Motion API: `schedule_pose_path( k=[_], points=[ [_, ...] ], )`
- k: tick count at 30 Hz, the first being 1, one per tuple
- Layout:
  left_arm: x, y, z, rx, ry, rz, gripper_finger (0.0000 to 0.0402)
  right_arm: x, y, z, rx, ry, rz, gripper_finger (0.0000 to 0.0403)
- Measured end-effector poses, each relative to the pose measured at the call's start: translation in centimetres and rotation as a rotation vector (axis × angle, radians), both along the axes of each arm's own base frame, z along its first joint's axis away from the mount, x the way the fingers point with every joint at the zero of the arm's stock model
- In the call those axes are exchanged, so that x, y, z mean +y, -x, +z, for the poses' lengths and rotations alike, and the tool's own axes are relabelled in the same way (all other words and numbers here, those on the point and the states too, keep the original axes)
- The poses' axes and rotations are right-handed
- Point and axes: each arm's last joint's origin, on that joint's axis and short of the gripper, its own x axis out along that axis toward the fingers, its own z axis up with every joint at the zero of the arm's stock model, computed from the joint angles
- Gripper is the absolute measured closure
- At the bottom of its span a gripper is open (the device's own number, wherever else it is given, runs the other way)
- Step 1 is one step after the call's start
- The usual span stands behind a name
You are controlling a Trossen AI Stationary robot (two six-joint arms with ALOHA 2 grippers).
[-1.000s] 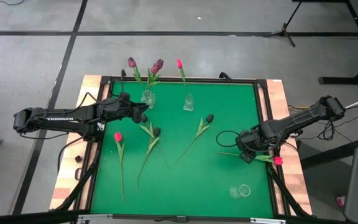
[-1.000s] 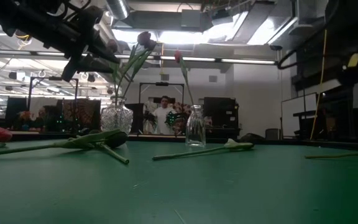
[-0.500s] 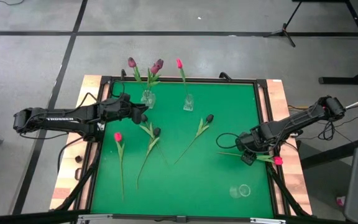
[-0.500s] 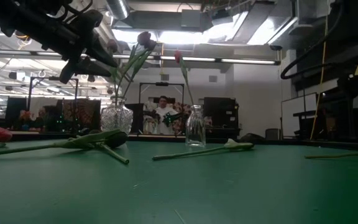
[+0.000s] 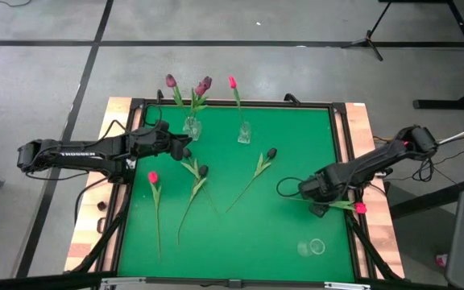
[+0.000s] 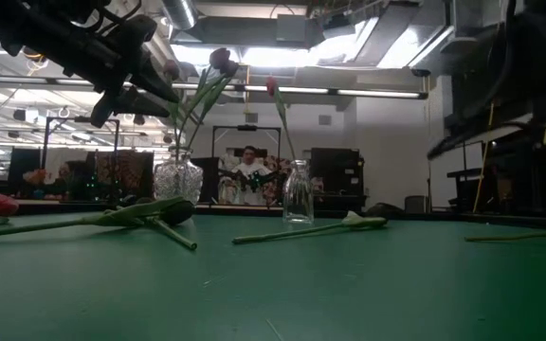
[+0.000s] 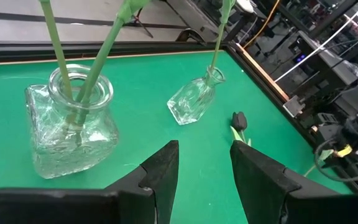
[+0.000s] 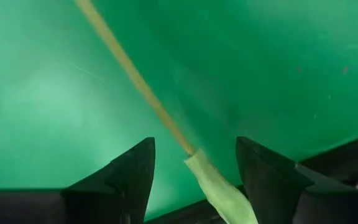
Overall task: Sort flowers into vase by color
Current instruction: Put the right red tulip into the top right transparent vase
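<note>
High view shows the green table (image 5: 240,234) filling the middle of the frame, with the left arm reaching in from the left edge, its white lettering reading "TROSSEN", and the right arm coming in from the right edge. The left gripper (image 5: 185,147) hangs at upper left of the mat, just beside the wide glass vase (image 5: 191,126) that holds the dusky purple flowers (image 5: 204,84); its fingers stand spread with nothing between them, as the left wrist view confirms. A narrow glass bottle (image 5: 244,132) a little to the right holds one bright pink flower (image 5: 233,82). The right gripper (image 5: 316,199) sits low at the right of the mat, fingers apart on either side of the stem of a pink flower (image 5: 360,208) lying by the right rim; the right wrist view shows that stem (image 8: 135,81) running between the open fingers, not pinched. Since a second ago the right arm has slid a little toward frame centre along that stem, while the left arm has stayed put. Four more flowers lie loose mid-mat: a pink one (image 5: 152,176) at left and three near-black buds (image 5: 203,170) (image 5: 271,152). An empty small glass (image 5: 316,246) lies at lower right.
</note>
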Motion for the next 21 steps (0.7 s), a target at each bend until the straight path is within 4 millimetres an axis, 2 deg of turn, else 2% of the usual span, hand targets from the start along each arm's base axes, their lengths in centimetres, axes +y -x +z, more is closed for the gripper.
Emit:
schedule_pose_path(
  k=[2,5,12,14,18,21],
  points=[
    [0.0,0.0,0.0,0.001,0.000,0.000,0.0258,0.0,0.0,-0.4,0.047,0.008,-0.001,0.0193],
    [0.0,0.0,0.0,0.004,0.001,0.000,0.0258,0.1,-0.1,-0.8,0.078,0.000,-0.004,0.0235],
    [0.0,0.0,-0.1,0.005,0.000,0.000,0.0258,0.3,-0.4,-0.7,0.088,-0.023,-0.013,0.0377],
    [0.0,0.0,0.0,0.005,0.000,0.000,0.0258,0.4,-0.7,-0.4,0.074,-0.026,-0.013,0.0387],
    [0.0,0.0,0.0,0.005,0.000,0.000,0.0258,0.5,-1.2,0.5,0.070,-0.001,-0.017,0.0371],
    [0.0,0.0,0.0,0.005,0.000,0.000,0.0258,0.5,-1.4,1.7,0.099,0.040,-0.025,0.0385]
  ],
)
